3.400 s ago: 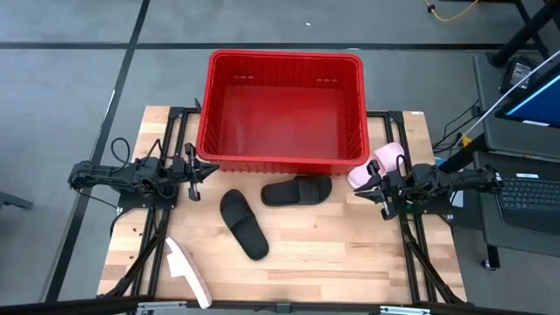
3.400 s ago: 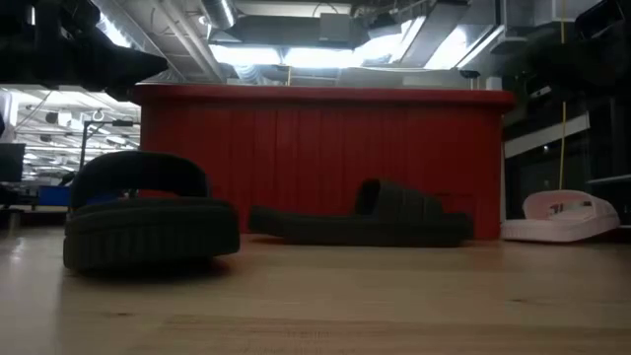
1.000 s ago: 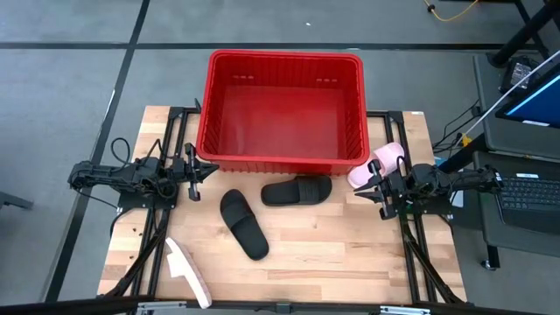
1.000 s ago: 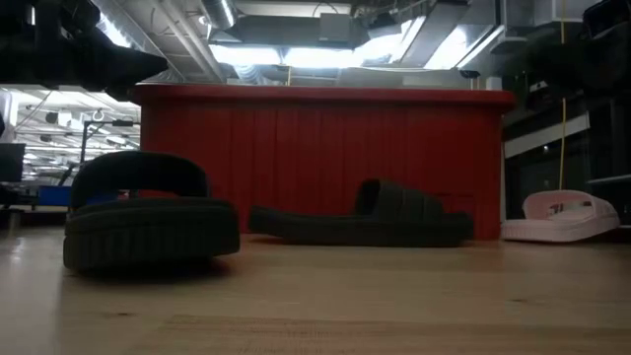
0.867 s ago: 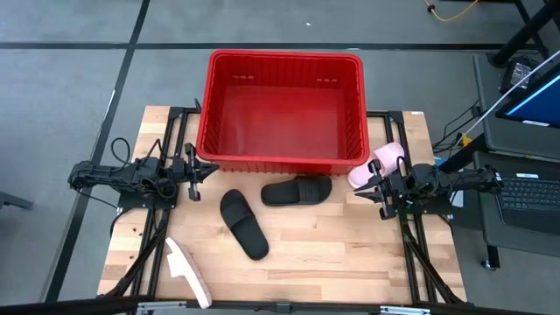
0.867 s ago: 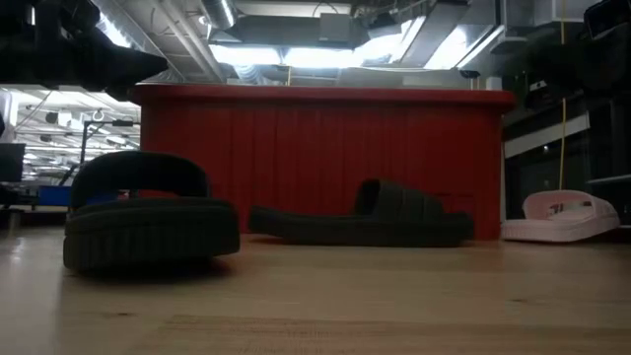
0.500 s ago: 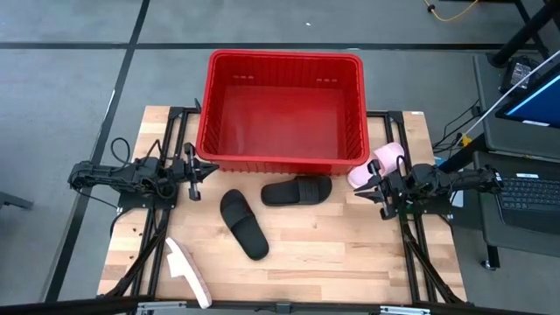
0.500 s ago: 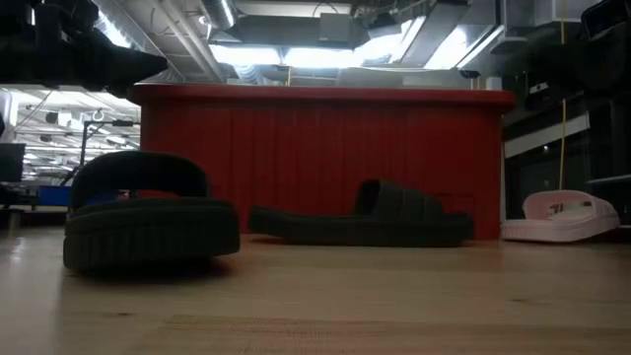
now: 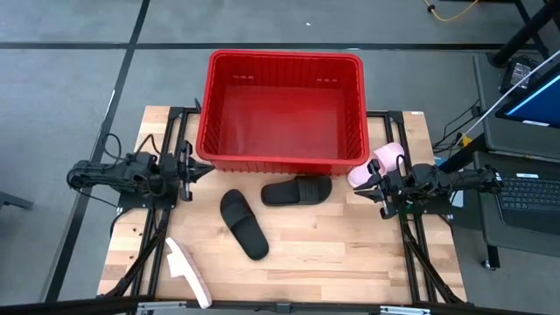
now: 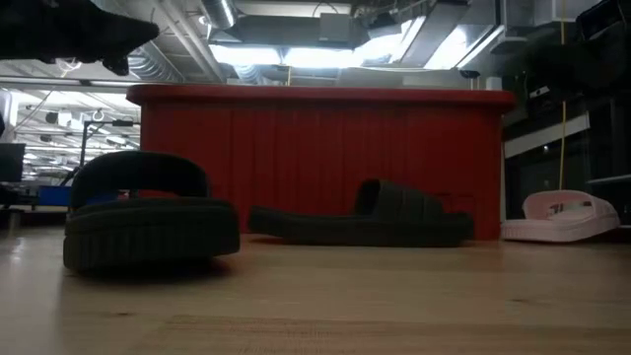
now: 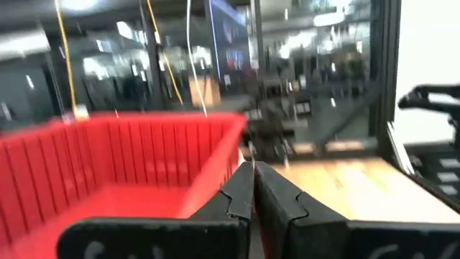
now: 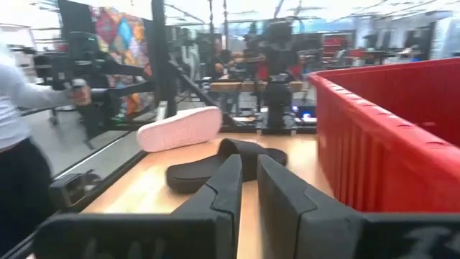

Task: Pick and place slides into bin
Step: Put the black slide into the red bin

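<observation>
A wooden table (image 9: 350, 254) seen from above, with a large red bin (image 9: 282, 109) standing at its far middle edge. Nothing lies inside the bin. Two black slides rest on the table just in front of it: one (image 9: 297, 190) lies sideways close to the bin's front wall, the other (image 9: 242, 224) lies at an angle a little nearer the front and to the left. A pink slide (image 9: 378, 164) sits by the bin's right front corner, beside the right gripper (image 9: 381, 189). Another pink slide (image 9: 187, 271) lies near the table's front left corner. The left gripper (image 9: 191, 168) hovers at the bin's left front corner, its jaws pressed together and holding nothing. The right gripper's jaws stand slightly apart, a narrow gap, gripping nothing
</observation>
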Controlling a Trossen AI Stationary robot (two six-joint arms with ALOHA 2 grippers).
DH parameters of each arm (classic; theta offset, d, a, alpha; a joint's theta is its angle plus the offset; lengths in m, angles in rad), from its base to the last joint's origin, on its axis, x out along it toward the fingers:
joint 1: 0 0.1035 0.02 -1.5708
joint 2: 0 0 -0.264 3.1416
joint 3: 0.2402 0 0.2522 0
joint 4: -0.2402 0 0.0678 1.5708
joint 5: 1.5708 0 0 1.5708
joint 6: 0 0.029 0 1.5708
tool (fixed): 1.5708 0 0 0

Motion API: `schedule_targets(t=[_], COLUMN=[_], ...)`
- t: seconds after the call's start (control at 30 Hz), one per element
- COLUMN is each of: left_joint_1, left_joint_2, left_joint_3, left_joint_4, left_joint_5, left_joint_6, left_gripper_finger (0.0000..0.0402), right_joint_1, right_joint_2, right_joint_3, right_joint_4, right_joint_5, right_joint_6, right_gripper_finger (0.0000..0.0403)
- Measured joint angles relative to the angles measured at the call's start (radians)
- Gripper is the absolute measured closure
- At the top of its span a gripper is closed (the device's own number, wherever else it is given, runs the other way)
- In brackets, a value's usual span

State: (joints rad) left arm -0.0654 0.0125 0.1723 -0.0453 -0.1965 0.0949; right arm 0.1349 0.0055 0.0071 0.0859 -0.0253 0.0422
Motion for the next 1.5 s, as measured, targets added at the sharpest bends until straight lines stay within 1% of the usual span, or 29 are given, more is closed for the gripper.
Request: schedule_targets(t=[0.07, 0.13, 0.23, 0.33, 0.37, 0.47, 0.6, 0.7, 0.8, 0.93, 1.0, 1.07, 1.13, 1.2, 1.27, 1.33, 1.5], left_joint_1=[0.000, 0.000, -0.001, -0.005, -0.010, -0.032, -0.068, -0.097, -0.123, -0.162, -0.190, -0.224, -0.260, -0.298, -0.334, -0.363, -0.395], left_joint_2=[0.019, 0.050, 0.122, 0.225, 0.263, 0.384, 0.536, 0.631, 0.698, 0.754, 0.767, 0.781, 0.799, 0.821, 0.855, 0.895, 0.955], left_joint_3=[0.047, 0.092, 0.151, 0.213, 0.234, 0.290, 0.363, 0.417, 0.473, 0.529, 0.560, 0.595, 0.627, 0.654, 0.688, 0.724, 0.813], left_joint_4=[-0.074, -0.108, -0.117, -0.117, -0.116, -0.118, -0.116, -0.117, -0.115, -0.123, -0.175, -0.278, -0.356, -0.363, -0.355, -0.363, -0.484], left_joint_5=[0.014, 0.039, 0.061, 0.061, 0.061, 0.060, 0.054, -0.001, -0.064, -0.074, -0.075, -0.075, -0.075, -0.095, -0.138, -0.173, -0.213], left_joint_6=[-0.040, -0.048, -0.020, -0.014, -0.014, -0.015, -0.031, -0.043, -0.055, -0.083, -0.154, -0.261, -0.364, -0.416, -0.416, -0.395, -0.388], left_gripper_finger=[0.0395, 0.0395, 0.0395, 0.0393, 0.0393, 0.0392, 0.0395, 0.0395, 0.0393, 0.0394, 0.0396, 0.0395, 0.0393, 0.0392, 0.0391, 0.0392, 0.0395], right_joint_1=[0.000, 0.000, 0.000, 0.000, 0.000, 0.000, 0.000, 0.000, 0.000, 0.000, 0.000, 0.000, 0.000, 0.000, 0.000, 0.000, 0.000], right_joint_2=[0.000, 0.000, 0.000, 0.000, 0.000, 0.004, 0.035, 0.079, 0.148, 0.274, 0.348, 0.424, 0.494, 0.563, 0.629, 0.703, 0.863], right_joint_3=[0.000, 0.000, 0.000, 0.000, 0.006, 0.047, 0.146, 0.244, 0.340, 0.455, 0.496, 0.530, 0.567, 0.601, 0.635, 0.678, 0.801], right_joint_4=[0.017, 0.042, 0.120, 0.226, 0.232, 0.176, 0.037, -0.071, -0.136, -0.197, -0.183, -0.156, -0.159, -0.168, -0.169, -0.168, -0.153], right_joint_5=[0.029, 0.031, 0.031, 0.032, 0.032, 0.032, 0.032, 0.032, 0.032, 0.030, -0.002, -0.059, -0.105, -0.133, -0.134, -0.134, -0.134], right_joint_6=[0.002, -0.005, -0.079, -0.139, -0.152, -0.155, -0.156, -0.159, -0.160, -0.155, -0.126, -0.113, -0.144, -0.213, -0.257, -0.259, -0.226], right_gripper_finger=[0.0353, 0.0353, 0.0353, 0.0353, 0.0353, 0.0353, 0.0353, 0.0353, 0.0353, 0.0353, 0.0353, 0.0353, 0.0353, 0.0353, 0.0353, 0.0353, 0.0353])
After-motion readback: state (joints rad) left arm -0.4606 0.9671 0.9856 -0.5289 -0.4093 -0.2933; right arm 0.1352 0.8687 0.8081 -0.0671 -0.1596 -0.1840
